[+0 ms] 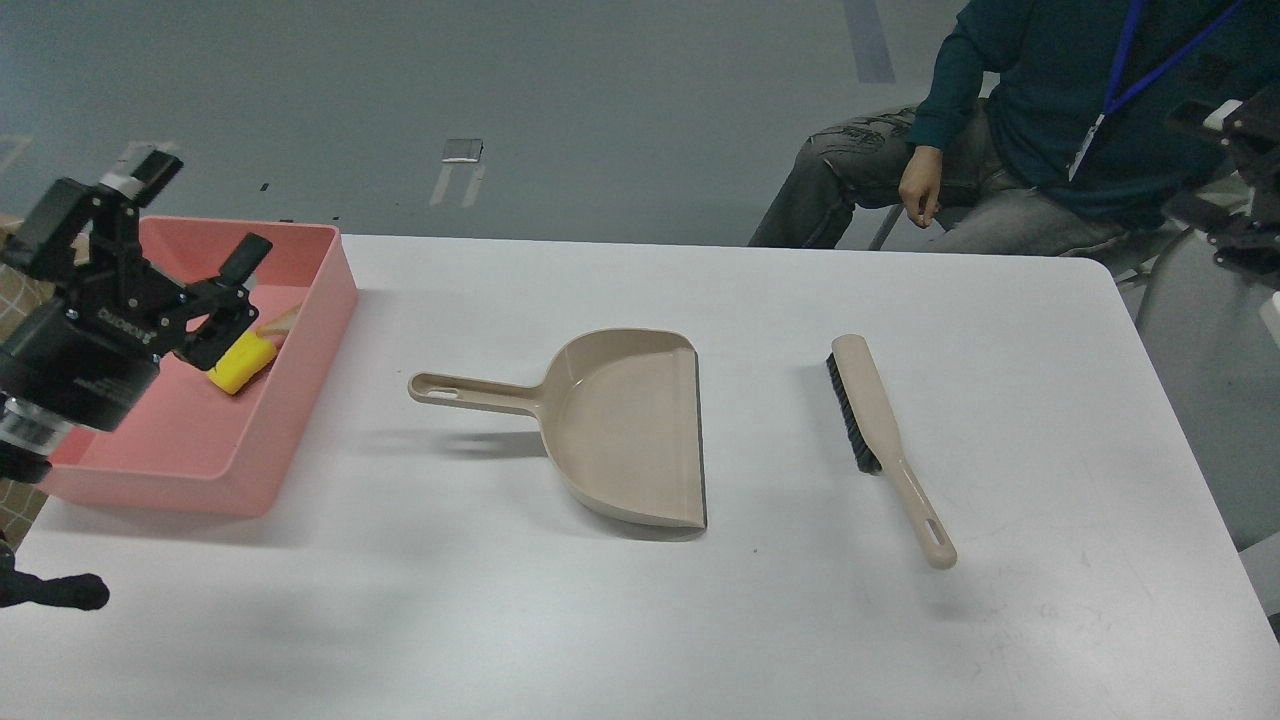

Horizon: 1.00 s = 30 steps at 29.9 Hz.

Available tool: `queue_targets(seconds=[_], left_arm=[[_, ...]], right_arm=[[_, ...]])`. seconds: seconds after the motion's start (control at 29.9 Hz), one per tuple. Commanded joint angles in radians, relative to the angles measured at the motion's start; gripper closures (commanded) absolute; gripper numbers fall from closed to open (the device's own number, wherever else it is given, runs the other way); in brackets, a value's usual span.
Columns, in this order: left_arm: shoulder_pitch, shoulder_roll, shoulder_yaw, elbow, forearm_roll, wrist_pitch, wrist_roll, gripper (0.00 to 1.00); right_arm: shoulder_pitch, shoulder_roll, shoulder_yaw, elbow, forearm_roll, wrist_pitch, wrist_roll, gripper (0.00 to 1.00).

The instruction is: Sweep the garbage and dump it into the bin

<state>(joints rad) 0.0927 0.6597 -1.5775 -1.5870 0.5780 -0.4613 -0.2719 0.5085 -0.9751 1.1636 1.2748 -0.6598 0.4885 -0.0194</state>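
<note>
- Yellow chunk (242,362) and stick (281,320) lie inside the pink bin (300,330), far left: dumping looks done.
- Left tool (195,300) hangs above, fingers apart, empty.
- Dustpan (620,425) and brush (880,430) rest flat on the worktop (700,620).
- Right tool (1235,190): raised at the far right, fingers apart, empty.

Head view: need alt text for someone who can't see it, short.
On a white table, the yellow spongy chunk and a beige stick lie inside the pink bin at far left, with the robot's left gripper above it, jaws apart. An empty beige dustpan sits mid-table with a black-bristled brush to its right; a seated person is behind.
</note>
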Motion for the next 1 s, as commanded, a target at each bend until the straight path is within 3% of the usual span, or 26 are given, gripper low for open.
queue_targets(seconds=[0.0, 0.07, 0.23, 0.53, 0.64, 0.67, 0.7, 0.77, 0.87, 0.97], left_arm=[[-0.120, 0.001, -0.010, 0.030, -0.055, 0.022, 0.040, 0.02], [-0.192, 0.000, 0.002, 0.061, -0.053, 0.070, 0.051, 0.02], [-0.332, -0.015, 0.036, 0.151, -0.050, 0.203, 0.128, 0.02], [-0.501, -0.104, 0.273, 0.226, -0.041, 0.338, 0.134, 0.02], [-0.531, -0.112, 0.335, 0.231, -0.043, 0.346, 0.178, 0.02], [-0.544, -0.112, 0.347, 0.234, -0.043, 0.349, 0.206, 0.02], [-0.580, -0.118, 0.367, 0.248, -0.043, 0.348, 0.265, 0.02], [-0.619, -0.147, 0.399, 0.290, -0.043, 0.339, 0.319, 0.02], [-0.656, -0.193, 0.413, 0.347, -0.052, 0.336, 0.324, 0.02], [-0.692, -0.229, 0.418, 0.396, -0.047, 0.323, 0.326, 0.02]], right_arm=[[0.051, 0.045, 0.005, -0.080, 0.037, 0.000, 0.001, 0.02], [0.076, 0.070, 0.005, -0.118, 0.039, 0.000, 0.001, 0.02], [0.149, 0.148, -0.008, -0.244, 0.039, 0.000, 0.001, 0.02], [0.252, 0.275, -0.048, -0.412, 0.039, 0.000, 0.001, 0.02], [0.292, 0.326, -0.071, -0.456, 0.037, 0.000, 0.001, 0.00], [0.298, 0.346, -0.068, -0.466, 0.037, 0.000, 0.001, 0.00], [0.310, 0.387, -0.065, -0.498, 0.037, 0.000, 0.001, 0.00], [0.332, 0.442, -0.064, -0.547, 0.037, 0.000, 0.001, 0.00], [0.369, 0.512, -0.064, -0.612, 0.037, 0.000, 0.012, 0.00], [0.401, 0.579, -0.065, -0.684, 0.032, 0.000, 0.061, 0.00]])
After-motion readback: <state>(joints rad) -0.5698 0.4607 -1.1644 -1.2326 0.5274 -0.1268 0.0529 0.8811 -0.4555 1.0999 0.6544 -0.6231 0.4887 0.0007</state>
